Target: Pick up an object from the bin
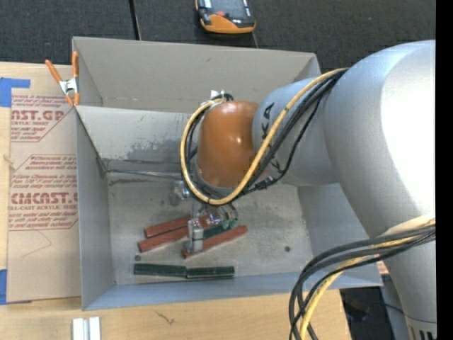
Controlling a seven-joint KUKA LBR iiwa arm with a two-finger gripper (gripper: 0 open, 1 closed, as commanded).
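Because the gripper (196, 238) sits low in a tight cluster of thin bars near the middle of the bin floor, the main risk appears to be a poor or mixed grasp. Whether the gripper is released or clenched cannot be told from this high view; the orange wrist cover (225, 144) and looping yellow cables (185, 147) hide much of it. The angled red-brown bar (226, 235) lies at the gripper, touching it or just beneath it, and slants up toward the right. Two more red-brown bars (168, 230) lie just to its left, nearly parallel. These bars look flat and slim, so one could slip free, swing if caught off-centre, or drag a neighbour along. Pressing too low could jam the gripper against the metal. Two dark green strips (184, 270) lie end to end nearer the front wall, apart from the cluster. The grey metal bin (92, 204) has sloping walls and a scuffed, dusty floor. It rests on a pale wooden table (212, 319). Beyond the far rim, on a dark surface, lies an orange and black device (225, 13) with a cable.
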